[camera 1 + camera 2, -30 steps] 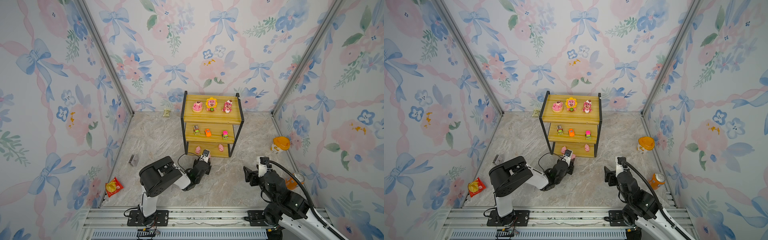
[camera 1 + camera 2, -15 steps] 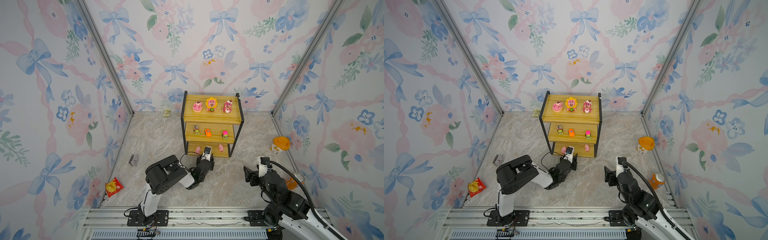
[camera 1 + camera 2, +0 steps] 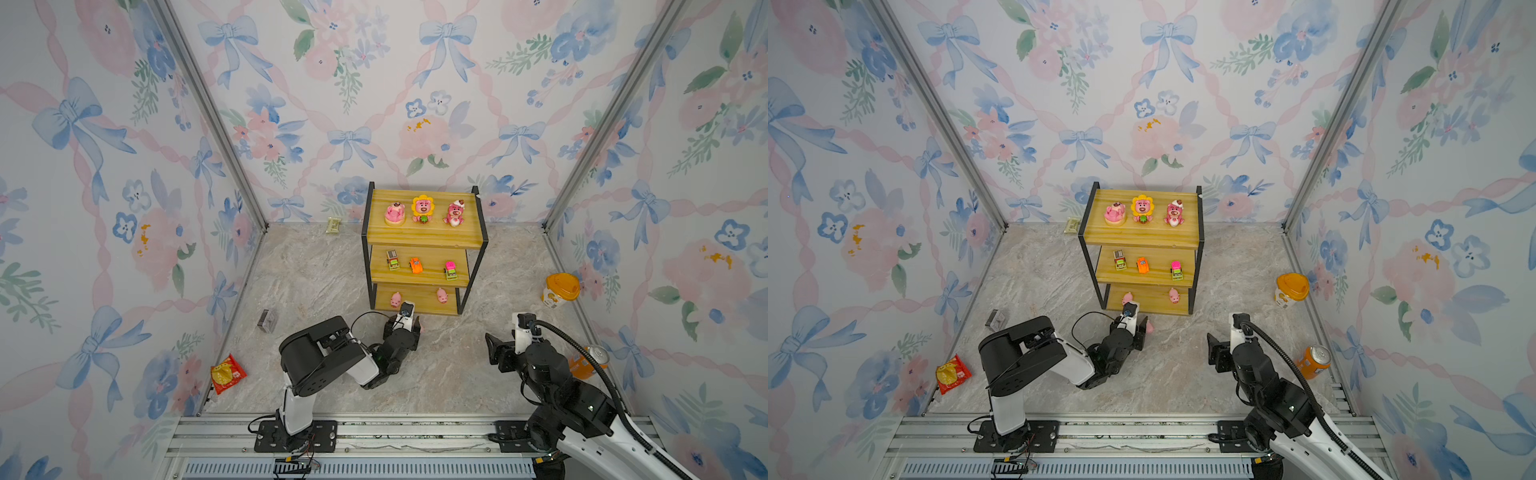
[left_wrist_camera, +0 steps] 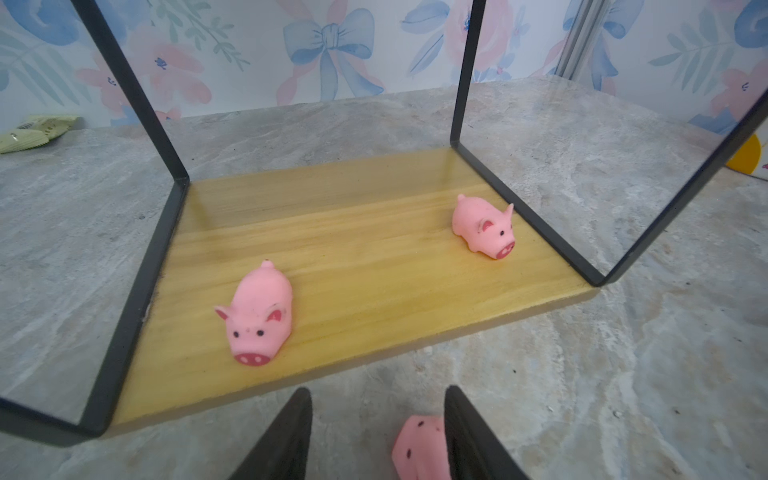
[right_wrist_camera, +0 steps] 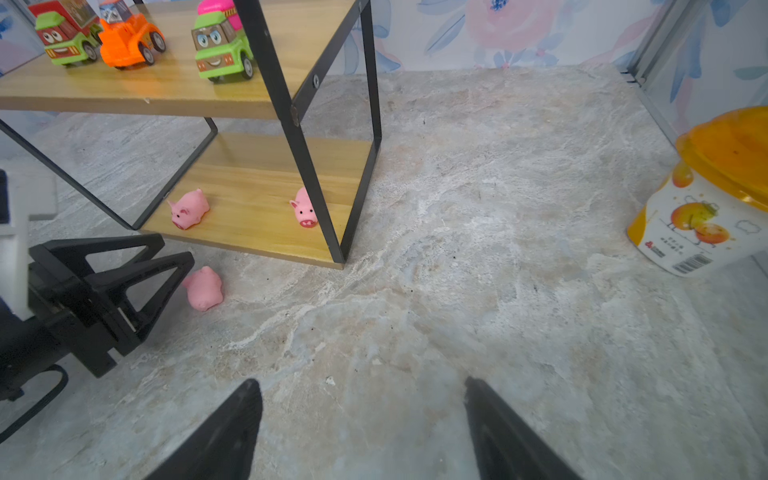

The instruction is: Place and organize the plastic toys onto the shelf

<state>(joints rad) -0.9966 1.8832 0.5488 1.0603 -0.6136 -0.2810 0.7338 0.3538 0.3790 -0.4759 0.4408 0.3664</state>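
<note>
Third pig [image 4: 417, 446] short of the shelf [image 4: 374, 257].
Right gripper [image 5: 361, 380] wide open, empty; left gripper [image 4: 378, 390] half open, gripping nothing, pig on the floor against one finger. Next, likely: close on it, lift onto the bottom board.

Shelf [image 3: 424, 239]: stood upright
Bears [image 3: 423, 209]: lined top tier
Cars [image 3: 415, 265]: lined middle tier
Two pigs [image 4: 259, 318]: bottom tier
Third pig [image 5: 203, 289]: lay on surface before it
</note>
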